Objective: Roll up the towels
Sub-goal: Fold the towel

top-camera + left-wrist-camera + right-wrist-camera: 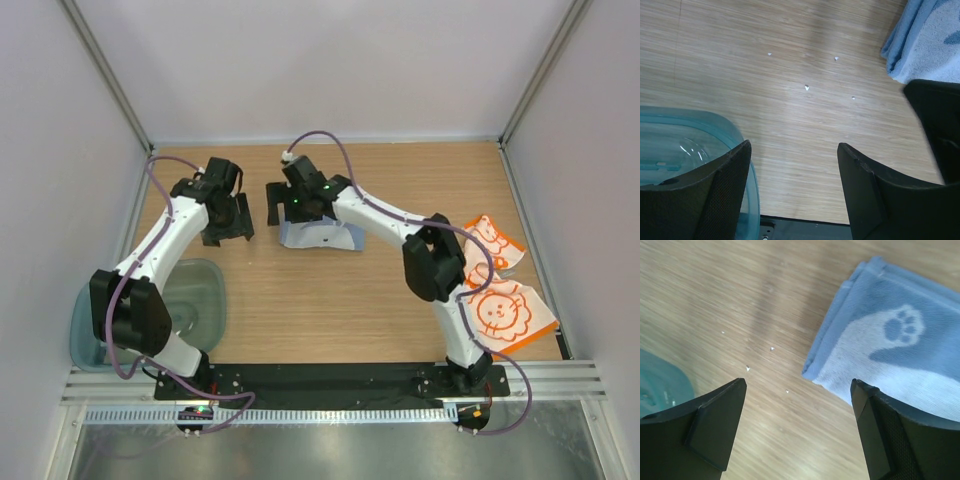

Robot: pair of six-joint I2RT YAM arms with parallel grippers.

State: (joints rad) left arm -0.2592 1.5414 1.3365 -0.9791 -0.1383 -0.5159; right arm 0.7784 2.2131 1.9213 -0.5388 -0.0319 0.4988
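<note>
A pale blue towel (322, 238) with a paw print lies folded flat on the wooden table, partly under my right arm. It also shows in the right wrist view (890, 340) and at the top right of the left wrist view (935, 40). My right gripper (290, 205) (799, 382) is open and empty, hovering over the towel's left edge. My left gripper (228, 218) (794, 145) is open and empty over bare wood, left of the towel. Two orange and white towels (490, 243) (505, 310) lie at the right edge.
A translucent blue-green tray (200, 300) sits at the near left; its rim shows in the left wrist view (715, 120) and in the right wrist view (660, 380). Small white crumbs (807, 88) dot the wood. Grey walls enclose the table.
</note>
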